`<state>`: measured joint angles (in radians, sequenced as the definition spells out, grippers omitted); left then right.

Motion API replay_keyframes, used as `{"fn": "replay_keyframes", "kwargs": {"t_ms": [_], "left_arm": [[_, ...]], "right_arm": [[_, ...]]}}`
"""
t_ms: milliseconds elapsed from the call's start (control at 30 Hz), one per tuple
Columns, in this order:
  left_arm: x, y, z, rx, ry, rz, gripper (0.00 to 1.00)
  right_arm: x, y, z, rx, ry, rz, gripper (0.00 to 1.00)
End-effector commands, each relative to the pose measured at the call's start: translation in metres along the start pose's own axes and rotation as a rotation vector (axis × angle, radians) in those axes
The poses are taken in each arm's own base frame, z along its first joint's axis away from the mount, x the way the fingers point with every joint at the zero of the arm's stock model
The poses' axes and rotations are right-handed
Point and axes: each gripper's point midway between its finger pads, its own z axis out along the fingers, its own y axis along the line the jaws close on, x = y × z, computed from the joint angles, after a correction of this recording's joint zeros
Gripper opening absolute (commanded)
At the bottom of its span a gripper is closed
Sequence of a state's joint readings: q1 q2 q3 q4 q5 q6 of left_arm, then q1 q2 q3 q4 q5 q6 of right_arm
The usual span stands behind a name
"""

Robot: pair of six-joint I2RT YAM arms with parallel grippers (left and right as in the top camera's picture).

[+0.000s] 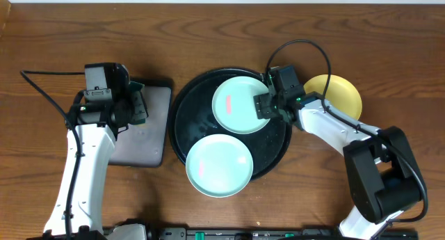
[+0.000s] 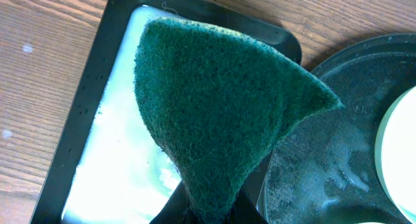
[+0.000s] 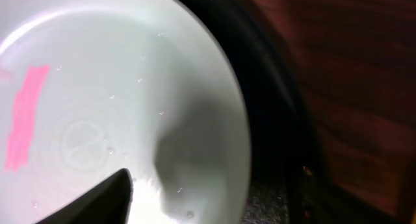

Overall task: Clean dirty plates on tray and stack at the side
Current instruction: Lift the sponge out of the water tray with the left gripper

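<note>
Two tools hung over the counter. The left tool was clamped on a green sponge above the small tray. The right tool sat at the right rim of a mint plate with a pink smear, one finger over its inside; it was not yet gripping. That plate lay in the tray, a second mint plate lay across the tray's front rim, and a yellow plate sat on the counter just beside the tray.

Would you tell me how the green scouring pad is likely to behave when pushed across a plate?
Probably floppy: the green scouring pad folds inward toward its pinched end. Likely light: thin, fibrous. Its coarse surface should drag, not slip.
</note>
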<state>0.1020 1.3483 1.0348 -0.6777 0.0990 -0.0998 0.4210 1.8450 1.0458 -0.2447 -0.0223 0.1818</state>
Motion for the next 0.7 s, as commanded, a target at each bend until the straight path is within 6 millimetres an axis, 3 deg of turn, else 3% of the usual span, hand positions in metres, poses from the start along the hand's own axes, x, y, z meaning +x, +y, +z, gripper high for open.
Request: {"fn": "replay_keyframes", "kwargs": {"t_ms": [0, 133, 333, 467, 667], "left_arm": [[0.0015, -0.0009, 0.0014, 0.003, 0.007, 0.018, 0.07], [0.0022, -0.0007, 0.0018, 0.002, 0.009, 0.018, 0.07], [0.005, -0.0002, 0.0038, 0.001, 0.015, 0.018, 0.08], [0.0059, 0.0, 0.0049, 0.001, 0.016, 0.018, 0.07], [0.004, -0.0003, 0.0049, 0.002, 0.009, 0.018, 0.08]], "right_arm": [[0.0035, -0.0061, 0.0022, 0.029, 0.008, 0.002, 0.68], [0.0034, -0.0061, 0.0022, 0.028, 0.007, 0.002, 0.5], [0.0038, -0.0061, 0.0024, 0.028, 0.008, 0.005, 0.37], [0.0041, -0.0059, 0.0024, 0.027, 0.009, 0.007, 0.22], [0.0072, -0.0066, 0.0034, 0.029, 0.015, 0.052, 0.22]]}}
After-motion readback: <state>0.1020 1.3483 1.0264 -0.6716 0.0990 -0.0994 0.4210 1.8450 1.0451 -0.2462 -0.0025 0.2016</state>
